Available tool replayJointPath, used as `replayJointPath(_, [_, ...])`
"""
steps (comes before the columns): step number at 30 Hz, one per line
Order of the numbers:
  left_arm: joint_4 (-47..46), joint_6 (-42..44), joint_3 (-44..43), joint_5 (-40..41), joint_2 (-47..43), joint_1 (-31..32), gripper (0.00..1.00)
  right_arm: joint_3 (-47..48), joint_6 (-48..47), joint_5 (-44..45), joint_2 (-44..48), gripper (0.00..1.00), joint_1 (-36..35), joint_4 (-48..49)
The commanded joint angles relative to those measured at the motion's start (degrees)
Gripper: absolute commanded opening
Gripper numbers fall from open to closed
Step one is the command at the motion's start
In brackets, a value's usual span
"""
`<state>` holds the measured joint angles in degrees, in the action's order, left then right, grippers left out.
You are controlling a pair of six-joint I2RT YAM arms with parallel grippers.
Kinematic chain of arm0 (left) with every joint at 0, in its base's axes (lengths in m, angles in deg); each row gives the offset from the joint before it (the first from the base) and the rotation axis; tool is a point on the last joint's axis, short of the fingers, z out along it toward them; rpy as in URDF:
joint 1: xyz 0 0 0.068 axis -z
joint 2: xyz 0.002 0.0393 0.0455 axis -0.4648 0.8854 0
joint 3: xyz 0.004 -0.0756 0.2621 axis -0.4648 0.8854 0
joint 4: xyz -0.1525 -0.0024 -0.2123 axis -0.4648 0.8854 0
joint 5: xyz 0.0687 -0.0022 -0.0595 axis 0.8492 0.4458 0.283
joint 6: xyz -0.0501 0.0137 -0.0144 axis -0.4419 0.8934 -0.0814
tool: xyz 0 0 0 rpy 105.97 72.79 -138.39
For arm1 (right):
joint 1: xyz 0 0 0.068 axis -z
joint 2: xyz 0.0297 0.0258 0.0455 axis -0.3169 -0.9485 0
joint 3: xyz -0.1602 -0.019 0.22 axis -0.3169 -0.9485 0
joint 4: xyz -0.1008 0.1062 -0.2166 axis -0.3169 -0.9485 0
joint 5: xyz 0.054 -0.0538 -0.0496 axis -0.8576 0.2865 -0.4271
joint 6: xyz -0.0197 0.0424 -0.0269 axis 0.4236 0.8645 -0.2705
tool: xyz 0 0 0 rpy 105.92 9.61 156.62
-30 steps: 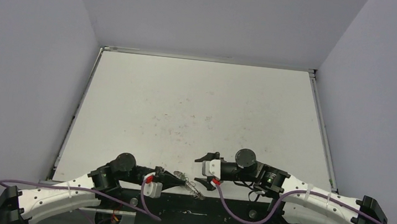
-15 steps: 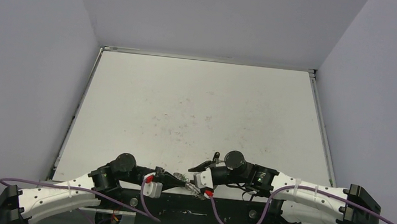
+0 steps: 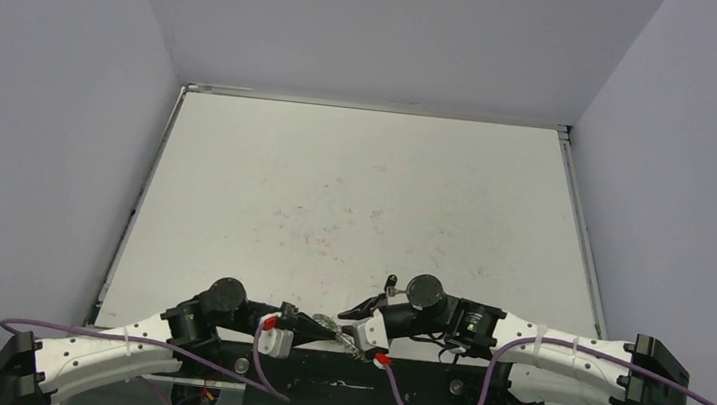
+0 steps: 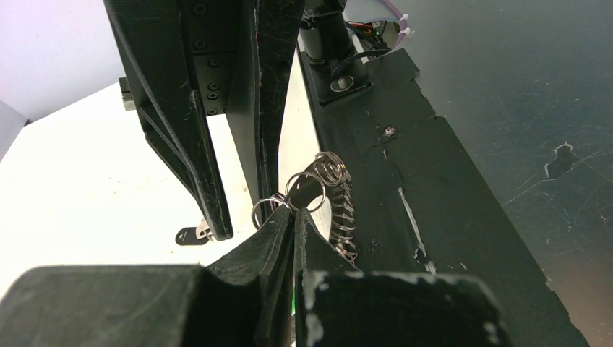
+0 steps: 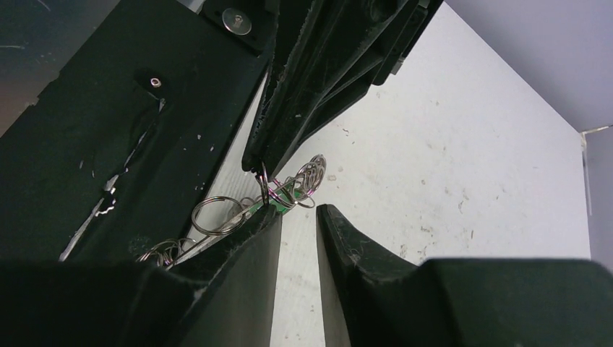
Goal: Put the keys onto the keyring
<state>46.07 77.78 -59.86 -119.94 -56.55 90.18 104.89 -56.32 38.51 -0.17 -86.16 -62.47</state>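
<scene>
The keyring [image 4: 318,177] is a bunch of silvery wire loops, and it hangs from the tips of my left gripper [image 4: 293,213], which is shut on it at the table's near edge. A bit of bright green tag [image 5: 286,198] shows among the loops [image 5: 217,215]. A small key with a black oblong tag [image 4: 189,234] lies on the white table behind one right finger. My right gripper [image 5: 298,210] faces the left one tip to tip. Its jaws are a narrow gap apart with only table between them, and its left fingertip touches the loops. From above, both grippers meet at the keyring [image 3: 347,339].
A black, scuffed mounting strip [image 4: 470,181] runs along the near table edge under the loops. The white table [image 3: 365,193] stretches away behind the grippers, enclosed by grey walls. Purple cables [image 3: 415,394] trail from both arms.
My right arm has swung left to meet the left gripper's tips, and its jaws have narrowed. The left gripper has stayed put, still shut on the keyring.
</scene>
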Motion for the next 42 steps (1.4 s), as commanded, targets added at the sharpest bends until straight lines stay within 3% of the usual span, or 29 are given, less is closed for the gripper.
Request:
replayJointPath(1, [-4.0, -0.9, -0.4, 0.4, -0.1, 0.2, 0.00, 3.3, -1.8, -4.8, 0.7, 0.23, -1.2, 1.4])
replayJointPath(8, [-3.8, -1.4, -0.3, 1.0, -0.5, 0.3, 0.00, 2.6, -0.3, -4.8, 2.5, 0.00, -1.3, 1.4])
replayJointPath(23, [-2.5, -5.7, -0.3, 3.1, -4.7, 0.3, 0.00, 0.5, 7.0, 3.8, 7.6, 0.00, -1.2, 1.5])
replayJointPath(27, [-2.1, -9.4, -0.3, 4.8, -5.7, 0.3, 0.00, 0.6, 7.8, 2.5, 8.0, 0.24, -1.2, 1.1])
replayJointPath(29, [-2.2, -10.9, -0.2, 6.0, -6.1, 0.3, 0.00, 0.5, 8.5, 1.1, 7.9, 0.28, -1.2, 1.3])
replayJointPath(42, [-3.3, -11.2, -0.5, 7.5, -4.8, 0.3, 0.00, 2.7, 12.5, -1.0, 3.8, 0.19, -1.1, 0.8])
